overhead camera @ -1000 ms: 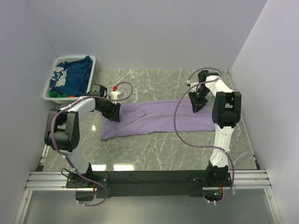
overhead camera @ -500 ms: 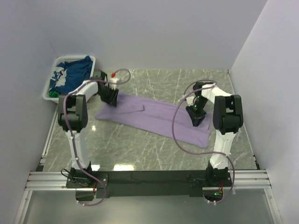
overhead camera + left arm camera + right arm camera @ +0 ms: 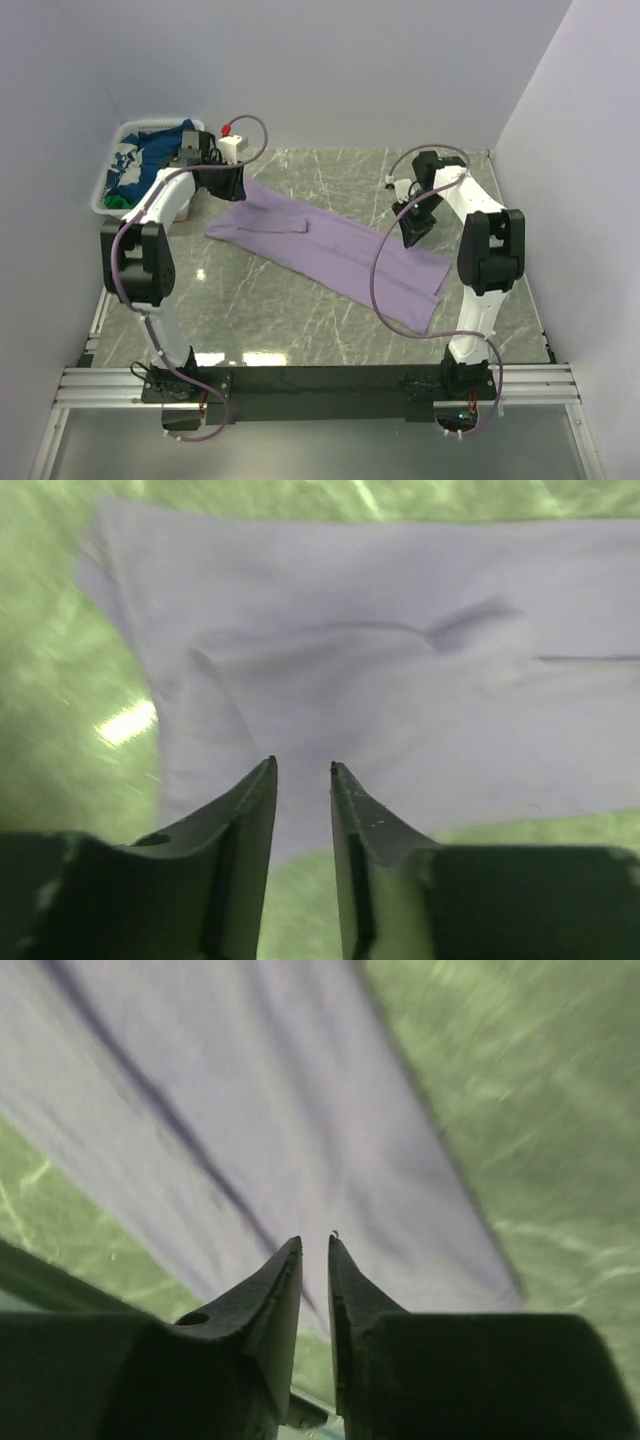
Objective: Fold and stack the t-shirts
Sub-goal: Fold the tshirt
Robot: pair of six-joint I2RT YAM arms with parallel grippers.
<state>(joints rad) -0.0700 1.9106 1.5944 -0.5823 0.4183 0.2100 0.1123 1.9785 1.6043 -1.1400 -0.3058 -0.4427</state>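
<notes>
The left arm is reaching far forward and leftward, its elbow raised near the basket, and the left gripper (image 3: pixel 228 185) is hovering over the far-left end of the lavender t-shirt (image 3: pixel 330 250). In the left wrist view its dark fingers (image 3: pixel 250 810) are standing a narrow gap apart with nothing between them, and the cloth is showing flat below. The right arm is bending up and back over itself, pointing the right gripper (image 3: pixel 413 228) down above the shirt's right part. Its fingers (image 3: pixel 275 1290) are also leaving only a thin slit, and nothing is showing clamped in it. Both wrist views are looking blurred. The lavender shirt is lying as a long, smooth band running diagonally from the far left to the near right of the table (image 3: pixel 300 320), with a small flap showing near its middle and a dark crease running along its length in the right wrist view. A navy t-shirt (image 3: pixel 155 160) with white print is sitting crumpled in the white slatted basket (image 3: pixel 105 190) at the far-left corner, with a bit of green cloth (image 3: pixel 118 201) peeking out beside it. The tabletop is showing a glossy grey-green marble pattern that is catching reflections. Plain pale walls (image 3: pixel 350 70) are closing in the space on three sides, and purple cables (image 3: pixel 375 270) are looping off both arms.
</notes>
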